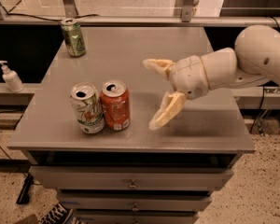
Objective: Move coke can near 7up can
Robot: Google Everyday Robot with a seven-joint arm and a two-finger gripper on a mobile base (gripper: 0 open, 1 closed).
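Note:
The red-orange coke can (115, 105) stands upright on the grey table (144, 55), near its front left. The white 7up can (87, 108) with green and red marks stands right beside it on the left, touching or almost touching. My gripper (152, 94) is to the right of the coke can, above the table and clear of both cans. Its two cream fingers (168, 110) are spread wide and hold nothing.
An all-green can (73, 37) stands at the table's far left corner. A white pump bottle (10, 77) sits on a lower ledge to the left. Drawers (130, 185) run below the table front. My arm (252, 62) reaches in from the right.

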